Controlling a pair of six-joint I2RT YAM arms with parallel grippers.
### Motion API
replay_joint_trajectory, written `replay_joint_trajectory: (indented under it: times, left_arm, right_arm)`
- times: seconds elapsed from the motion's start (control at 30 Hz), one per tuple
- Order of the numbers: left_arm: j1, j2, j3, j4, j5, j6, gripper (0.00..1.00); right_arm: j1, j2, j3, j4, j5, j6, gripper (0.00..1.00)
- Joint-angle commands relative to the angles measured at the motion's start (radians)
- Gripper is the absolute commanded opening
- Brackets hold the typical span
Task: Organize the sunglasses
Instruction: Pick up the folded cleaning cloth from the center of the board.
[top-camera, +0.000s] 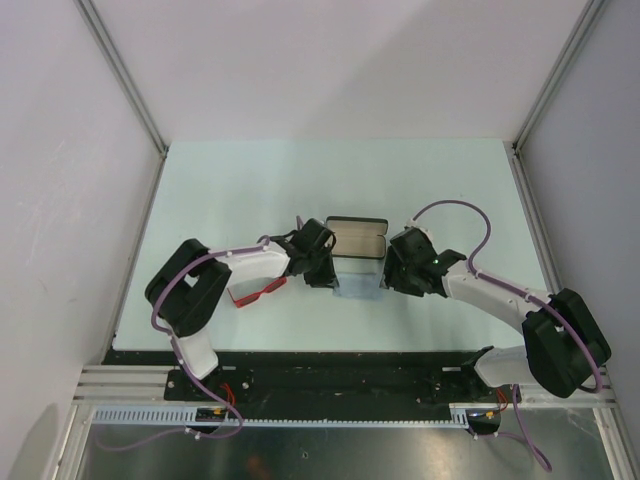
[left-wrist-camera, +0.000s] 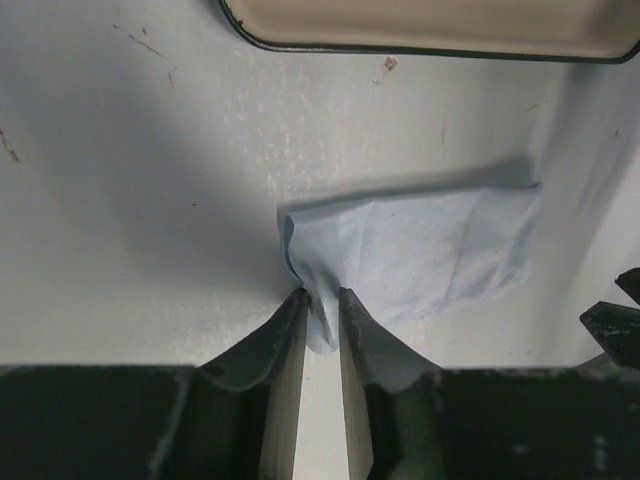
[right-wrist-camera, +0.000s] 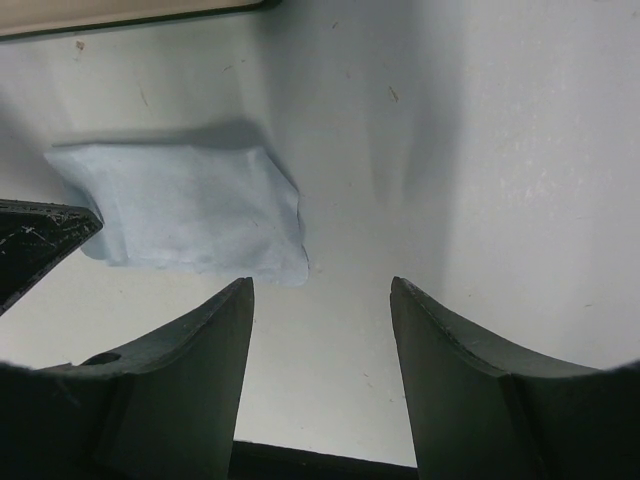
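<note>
The sunglasses (top-camera: 258, 292) lie on the table (top-camera: 230, 190) at its near left, showing as a bright red frame with thin red arms. They are partly hidden under the forearm of the left arm (top-camera: 250, 262), so whether they are folded cannot be told. They sit well to the left of the pale blue cloth (top-camera: 358, 285) and apart from the open black case (top-camera: 357, 240), and neither gripper touches them. The left arm reaches inward and rightward from its base, with the left gripper (left-wrist-camera: 322, 295) low over the table at the cloth's left edge. Its jaws are drawn nearly together around a corner of the cloth but have not yet closed on it. The cloth is bunched at that corner and otherwise lies flat. The right arm (top-camera: 490, 290) reaches inward and leftward, with the right gripper (right-wrist-camera: 322, 285) just beside the cloth's right edge. Its jaws stand wide apart with only bare table between them and hold nothing. The case lies just beyond the cloth, lid open, between the two grippers.
</note>
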Motion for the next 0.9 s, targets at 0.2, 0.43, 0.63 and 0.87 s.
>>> replay_joint_trajectory:
  times: [0.2,0.43,0.63,0.87]
  left_arm:
    - [-0.008,0.0,-0.024,-0.089,-0.097,0.053,0.33]
    - [-0.012,0.059,0.002,-0.095,-0.071,0.067,0.31]
    - [-0.014,0.079,0.011,-0.096,-0.05,0.072,0.29]
    - [-0.014,0.086,0.013,-0.096,-0.054,0.076,0.19]
  right_arm:
    - [-0.005,0.003,0.0,0.033,-0.006,0.001,0.61]
    - [-0.01,0.004,-0.002,0.035,-0.012,-0.003,0.61]
    - [-0.019,0.0,0.0,0.032,-0.015,-0.005,0.61]
    - [-0.021,-0.003,-0.002,0.03,-0.015,-0.006,0.61]
